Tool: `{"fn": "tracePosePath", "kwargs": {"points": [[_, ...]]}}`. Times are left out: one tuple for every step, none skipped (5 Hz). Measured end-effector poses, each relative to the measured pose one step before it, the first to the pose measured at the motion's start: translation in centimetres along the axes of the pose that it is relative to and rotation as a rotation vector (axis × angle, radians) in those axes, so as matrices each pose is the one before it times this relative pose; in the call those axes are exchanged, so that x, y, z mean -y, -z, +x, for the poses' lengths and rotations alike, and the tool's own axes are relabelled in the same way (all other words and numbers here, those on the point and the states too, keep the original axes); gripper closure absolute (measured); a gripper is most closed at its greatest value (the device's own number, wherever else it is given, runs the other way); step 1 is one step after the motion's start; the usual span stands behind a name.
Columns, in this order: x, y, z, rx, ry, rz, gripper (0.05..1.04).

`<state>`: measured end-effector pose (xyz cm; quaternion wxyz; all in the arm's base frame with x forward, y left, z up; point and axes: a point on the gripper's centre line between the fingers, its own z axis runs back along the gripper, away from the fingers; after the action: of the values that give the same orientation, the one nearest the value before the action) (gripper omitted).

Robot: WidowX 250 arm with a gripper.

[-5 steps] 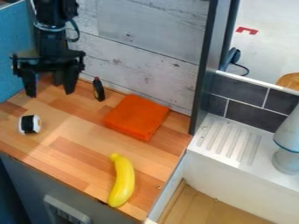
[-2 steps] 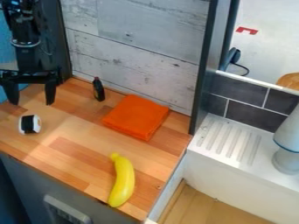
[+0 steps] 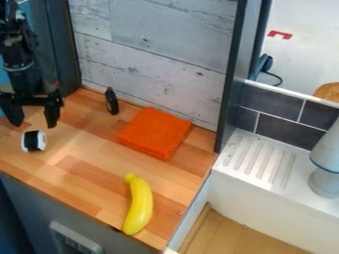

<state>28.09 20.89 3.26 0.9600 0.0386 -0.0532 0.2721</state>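
The black gripper hangs down at the left side, just over the wooden counter. Its jaws are wide open, with a big gap between them, and it has hold of nothing. The arm goes up into the top left corner, where the picture cuts it off.

The little black and white roll is on the counter, near the tips of the gripper and a bit closer to us. I can't tell if it is food or something else. I also can't tell just how high the tips are above the wood.

A small dark bottle stands near the wall boards — its front is too dark to make out. Next to it lies a flat orange cloth, folded up, so its inside is hidden. The yellow banana lies near the front edge of the counter.

On the right is a white sink, and its bottom part is cut off. A pale, round-looking thing is on its ledge — the side edge cuts it off, so I can't tell what it is.
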Motion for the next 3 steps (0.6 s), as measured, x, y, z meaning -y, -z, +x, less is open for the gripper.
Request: {"fn": "tracePosePath", "kwargs": {"points": [[-0.318, 1.868, 0.239, -0.0030, 0.0795, 0.0393, 0.078], [-0.245, 0.261, 0.306, 0.0143, 0.0252, 0.0294, 0.078], [0.152, 1.345, -0.554, -0.0364, 0.0049, -0.0041, 0.078]]}}
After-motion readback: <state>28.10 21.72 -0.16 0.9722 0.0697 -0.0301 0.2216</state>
